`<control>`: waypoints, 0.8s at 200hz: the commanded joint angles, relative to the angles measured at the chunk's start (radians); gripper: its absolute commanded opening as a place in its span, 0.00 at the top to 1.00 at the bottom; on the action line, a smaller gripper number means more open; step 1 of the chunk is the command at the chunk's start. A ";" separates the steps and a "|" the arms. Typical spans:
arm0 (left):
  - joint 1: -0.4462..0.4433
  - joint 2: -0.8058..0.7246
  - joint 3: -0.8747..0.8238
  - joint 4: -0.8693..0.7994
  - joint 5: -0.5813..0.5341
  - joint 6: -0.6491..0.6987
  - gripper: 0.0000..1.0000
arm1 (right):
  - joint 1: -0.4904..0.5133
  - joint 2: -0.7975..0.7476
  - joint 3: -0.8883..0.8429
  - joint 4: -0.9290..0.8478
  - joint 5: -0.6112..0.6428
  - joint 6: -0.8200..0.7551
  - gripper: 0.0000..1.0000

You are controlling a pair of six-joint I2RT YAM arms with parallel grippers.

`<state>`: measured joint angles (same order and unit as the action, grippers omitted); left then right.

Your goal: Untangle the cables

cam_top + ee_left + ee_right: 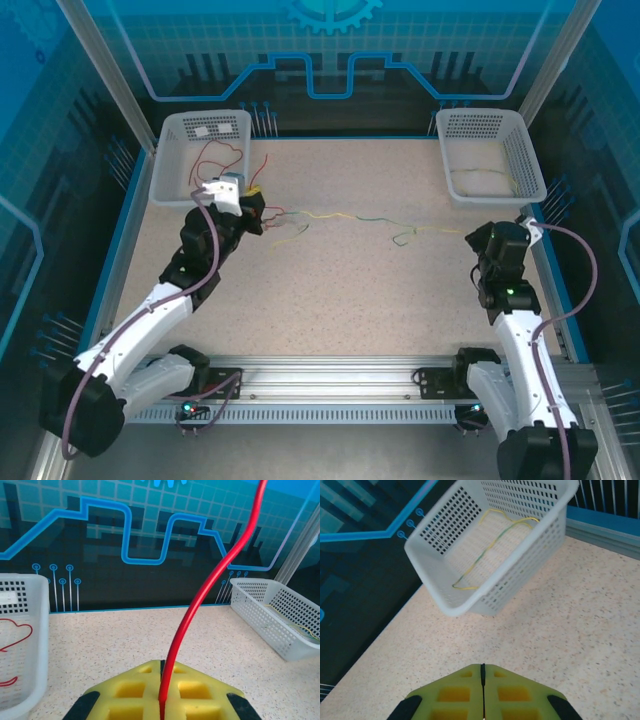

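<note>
Task is judged approx. a third done. At far left, in the white perforated plastic basket [168, 165] (ref. point throughout), one thin wavy red cable [30, 629] is already laid, loose and alone. Just beside that basket's near right corner, the left gripper [161, 680] w/ yellow foam pads is clenched on a second thin red cable [192, 611], which is pinched btwn the pads and runs up past the camera. Whether its far end is free can't be told.

Further right of the basket, on the speckled beige table [330, 310], a tangle of hair-thin red, yellow and green cables [300, 218] is strung out in a line, w/ a small yellow-green knot [405, 237] at its right end. This is what is left, prob. most of the job.

Well apart to the right of the basket, the right gripper [481, 672] is clenched on the end of a yellow cable from the tangle, above bare table. Opposite the ref. basket, at the far right, a second white perforated basket [530, 165] is set, w/ one yellow-green cable [481, 557] lying inside, done.

Obstacles: the crossings within the tangle itself. Its end nearest the ref. basket is partly hidden under the left arm. Thick purple-grey hoses [585, 270] are looped along both arms.
</note>
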<state>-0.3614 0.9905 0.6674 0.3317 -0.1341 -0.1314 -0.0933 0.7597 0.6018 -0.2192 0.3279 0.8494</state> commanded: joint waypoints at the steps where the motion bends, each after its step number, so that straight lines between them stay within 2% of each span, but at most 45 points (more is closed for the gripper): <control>1: 0.030 -0.015 -0.013 -0.004 -0.021 0.012 1.00 | -0.046 0.023 -0.010 -0.030 -0.022 -0.044 1.00; 14: 0.030 -0.001 0.002 -0.005 0.076 0.019 1.00 | -0.039 0.042 -0.028 0.052 -0.137 -0.075 1.00; 46: 0.026 0.049 0.053 -0.006 0.319 0.022 1.00 | 0.053 0.127 -0.042 0.293 -0.429 -0.240 0.85; 63: 0.015 0.071 0.066 0.006 0.365 0.013 1.00 | 0.163 0.198 0.037 0.250 -0.451 -0.374 0.78; 76: 0.006 0.083 0.075 0.017 0.379 0.003 1.00 | 0.250 0.257 0.107 0.179 -0.420 -0.464 0.74; 88: -0.004 0.092 0.079 0.020 0.381 0.002 1.00 | 0.307 0.290 0.150 0.135 -0.356 -0.489 0.70; 96: -0.012 0.095 0.083 0.018 0.383 0.004 1.00 | 0.323 0.291 0.153 0.147 -0.356 -0.488 0.66; 112: -0.027 0.103 0.087 0.016 0.383 0.010 1.00 | 0.326 0.258 0.104 0.280 -0.494 -0.480 0.50; 127: -0.034 0.111 0.097 0.005 0.397 0.013 1.00 | 0.364 0.233 0.053 0.465 -0.702 -0.543 0.23; 138: -0.039 0.117 0.102 -0.002 0.404 0.017 1.00 | 0.447 0.225 0.060 0.467 -0.700 -0.658 0.10; 160: -0.050 0.129 0.110 0.005 0.417 0.017 1.00 | 0.601 0.248 0.058 0.478 -0.622 -0.908 0.00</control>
<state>-0.3985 1.1057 0.7338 0.3195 0.2386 -0.1280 0.3756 1.0065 0.6716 0.1501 -0.2520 0.2348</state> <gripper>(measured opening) 0.067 0.965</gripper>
